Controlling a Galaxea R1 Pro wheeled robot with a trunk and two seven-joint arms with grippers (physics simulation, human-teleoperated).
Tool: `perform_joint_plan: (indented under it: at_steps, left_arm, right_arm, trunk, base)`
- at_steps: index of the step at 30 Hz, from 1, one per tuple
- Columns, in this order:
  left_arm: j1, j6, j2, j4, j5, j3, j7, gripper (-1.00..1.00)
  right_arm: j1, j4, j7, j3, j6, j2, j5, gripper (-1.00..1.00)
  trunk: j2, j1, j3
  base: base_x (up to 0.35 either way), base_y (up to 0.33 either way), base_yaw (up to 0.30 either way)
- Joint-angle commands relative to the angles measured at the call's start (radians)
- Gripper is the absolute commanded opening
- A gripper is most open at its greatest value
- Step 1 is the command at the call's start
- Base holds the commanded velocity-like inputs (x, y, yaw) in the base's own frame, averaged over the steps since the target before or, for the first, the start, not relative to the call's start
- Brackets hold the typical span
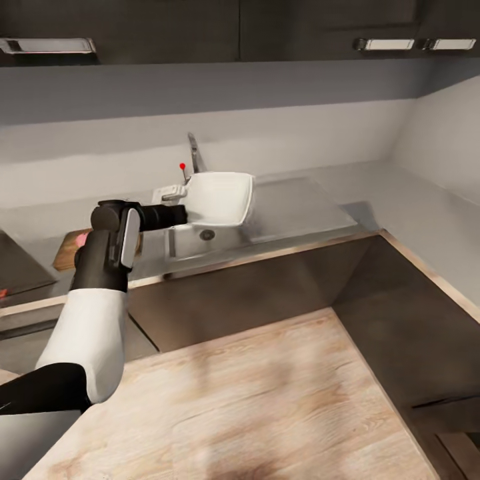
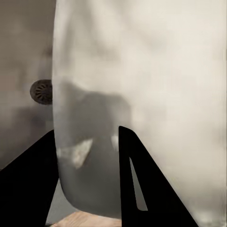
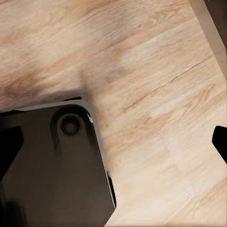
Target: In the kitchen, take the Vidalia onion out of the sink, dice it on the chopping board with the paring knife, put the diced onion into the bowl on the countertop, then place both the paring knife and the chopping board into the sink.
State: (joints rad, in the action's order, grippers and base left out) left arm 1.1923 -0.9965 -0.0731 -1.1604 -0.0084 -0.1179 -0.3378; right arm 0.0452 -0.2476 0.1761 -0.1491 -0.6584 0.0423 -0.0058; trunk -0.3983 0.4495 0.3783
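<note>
Left arm [image 1: 110, 267]: reaching over the sink [image 1: 200, 237], left gripper [image 2: 87, 156] clamped on the tilted bowl [image 1: 220, 197]. Tap [image 1: 195, 152] behind sink; chopping board [image 1: 70, 250] beside it. Right gripper: open and empty.

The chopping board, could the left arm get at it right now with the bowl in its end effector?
Probably yes. The left end effector is closed on the bowl over the sink; the chopping board lies behind the forearm, but the bowl need not go down first.

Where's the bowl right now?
In the head view the bowl is tilted up over the sink, just in front of the tap, with the left gripper at its rim.
</note>
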Motion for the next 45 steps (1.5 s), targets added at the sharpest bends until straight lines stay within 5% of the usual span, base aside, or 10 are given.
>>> perform_joint_plan:
  at_steps: [1, 11, 45]
  left_arm:
    - [0.001, -0.006, 0.000, -0.001, 0.005, -0.015, -0.004, -1.00]
    - [0.001, -0.007, 0.033, -0.012, 0.005, -0.038, -0.004, -1.00]
    - [0.001, -0.007, 0.042, -0.006, 0.004, -0.039, -0.004, -1.00]
  right_arm:
    - [0.001, -0.002, 0.000, -0.003, -0.001, 0.001, 0.000, 1.00]
    - [0.000, -0.002, 0.000, -0.003, -0.001, 0.001, 0.000, 1.00]
    - [0.001, -0.002, 0.000, -0.003, -0.001, 0.001, 0.000, 1.00]
  trunk:
    - [-0.002, 0.000, 0.001]
    - [-0.002, 0.000, 0.001]
    - [-0.002, 0.000, 0.001]
  base:
    - [-0.038, 0.273, 0.127]
    - [-0.005, 0.279, 0.119]
    - [0.000, 0.290, 0.108]
